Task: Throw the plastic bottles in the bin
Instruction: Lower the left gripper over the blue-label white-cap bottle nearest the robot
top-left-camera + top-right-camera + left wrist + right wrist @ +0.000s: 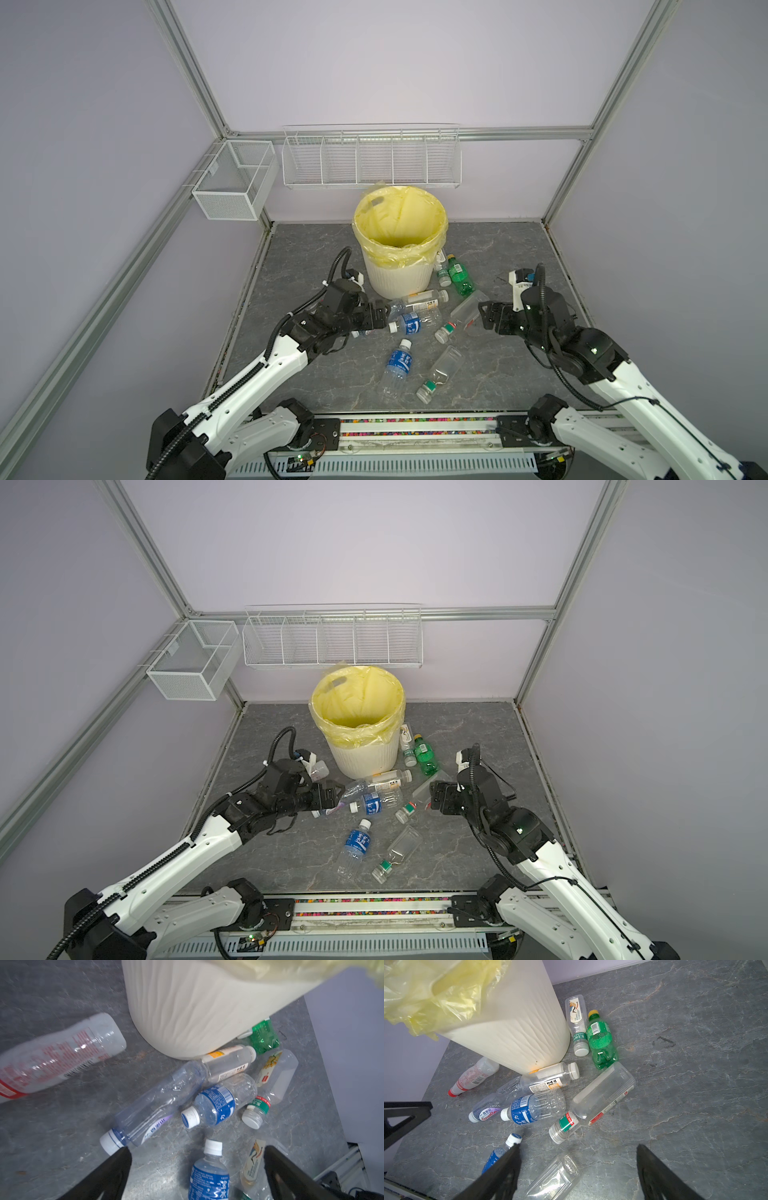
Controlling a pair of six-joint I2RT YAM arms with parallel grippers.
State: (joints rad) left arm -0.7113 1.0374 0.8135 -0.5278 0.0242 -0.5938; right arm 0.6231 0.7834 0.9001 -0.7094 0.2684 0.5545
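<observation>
The cream ribbed bin with a yellow bag stands at the back middle of the grey floor. Several plastic bottles lie in front of it and to its right: a green one, a white-capped clear one, two blue-labelled ones and square clear ones. A red-labelled bottle lies left of the bin. My left gripper hangs open at the left of the pile, over a blue-labelled bottle. My right gripper hangs open at the right, over a clear square bottle. Neither holds anything.
Two white wire baskets hang on the back and left walls above the bin. Aluminium frame posts and lilac walls close in the floor. A rail runs along the front edge between the arm bases.
</observation>
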